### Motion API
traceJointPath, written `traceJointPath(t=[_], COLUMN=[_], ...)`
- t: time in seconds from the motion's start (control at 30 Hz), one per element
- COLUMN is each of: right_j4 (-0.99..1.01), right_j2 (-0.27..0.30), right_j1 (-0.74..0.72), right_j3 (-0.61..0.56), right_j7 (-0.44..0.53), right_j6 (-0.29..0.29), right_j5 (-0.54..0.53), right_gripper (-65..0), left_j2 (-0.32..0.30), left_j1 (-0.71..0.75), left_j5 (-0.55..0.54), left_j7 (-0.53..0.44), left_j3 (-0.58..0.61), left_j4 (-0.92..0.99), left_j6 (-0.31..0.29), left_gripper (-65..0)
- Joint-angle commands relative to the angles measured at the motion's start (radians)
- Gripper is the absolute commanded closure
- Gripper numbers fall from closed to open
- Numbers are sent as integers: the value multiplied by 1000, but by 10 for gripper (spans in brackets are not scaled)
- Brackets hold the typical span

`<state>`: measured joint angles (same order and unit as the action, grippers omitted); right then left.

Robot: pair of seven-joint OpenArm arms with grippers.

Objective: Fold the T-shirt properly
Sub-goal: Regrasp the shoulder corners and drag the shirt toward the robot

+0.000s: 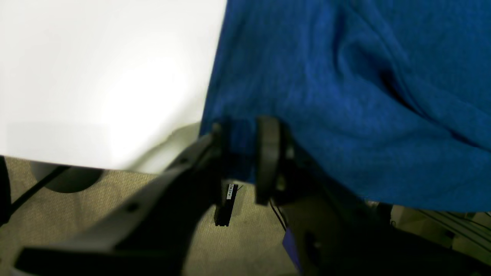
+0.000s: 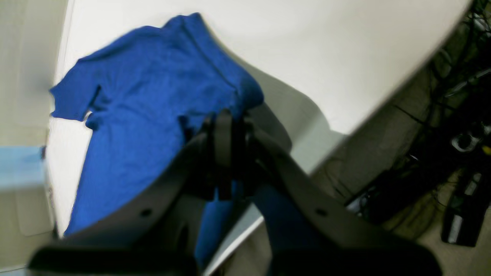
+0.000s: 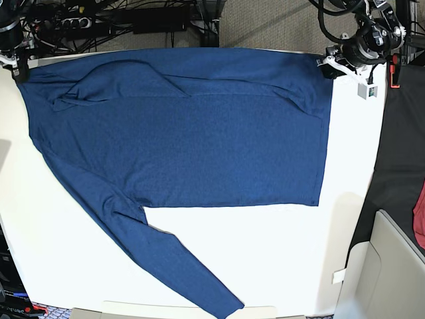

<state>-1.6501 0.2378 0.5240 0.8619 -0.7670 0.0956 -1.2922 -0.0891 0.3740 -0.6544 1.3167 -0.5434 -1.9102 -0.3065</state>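
Observation:
The dark-blue T-shirt (image 3: pixel 199 133) lies spread flat on the white table (image 3: pixel 265 252), its far edge along the table's back edge. One long sleeve (image 3: pixel 179 266) runs diagonally toward the front edge. At the back right corner of the shirt, my left gripper (image 3: pixel 330 66) has its jaws apart, and the shirt's edge (image 1: pixel 345 96) hangs between the fingers (image 1: pixel 268 153). My right gripper (image 3: pixel 16 66) is at the back left corner. In the right wrist view this gripper (image 2: pixel 234 126) is shut on a pinch of the shirt (image 2: pixel 145 115).
Cables and power strips (image 3: pixel 133 20) lie on the floor behind the table. A red cloth (image 3: pixel 420 212) shows at the right border, above a beige bin (image 3: pixel 392 266). Both grippers hang over the table's back corners.

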Motion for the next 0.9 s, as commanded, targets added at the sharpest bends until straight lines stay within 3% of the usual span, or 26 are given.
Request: traceJointPath(t=[0.0, 0.1, 0.43, 0.6, 0.73, 0.87], right_j4=[-17, -17, -14, -9, -12, -11], right_j2=[21, 18, 11, 2, -28, -30], right_j1=[5, -5, 3, 12, 17, 18], right_j3=[9, 12, 13, 13, 13, 13], right_j7=[1, -47, -52, -58, -58, -58], right_j6=[8, 8, 8, 6, 5, 5], right_j5=[-22, -22, -22, -28, -30, -20], right_gripper=[-7, -7, -9, -150, -124, -204], left_j2=[-8, -8, -8, -10, -10, -10], left_j1=[0, -2, -5, -7, -7, -7], left_j5=[-9, -9, -9, -9, -9, -9], left_j7=[17, 16, 16, 16, 24, 24], left_j3=[-11, -11, -13, -13, -13, -13], left_j4=[-19, -21, -21, -28, -70, -70], left_j6=[-1, -1, -1, -1, -1, -1], left_gripper=[-187, -228, -233, -240, -270, -270])
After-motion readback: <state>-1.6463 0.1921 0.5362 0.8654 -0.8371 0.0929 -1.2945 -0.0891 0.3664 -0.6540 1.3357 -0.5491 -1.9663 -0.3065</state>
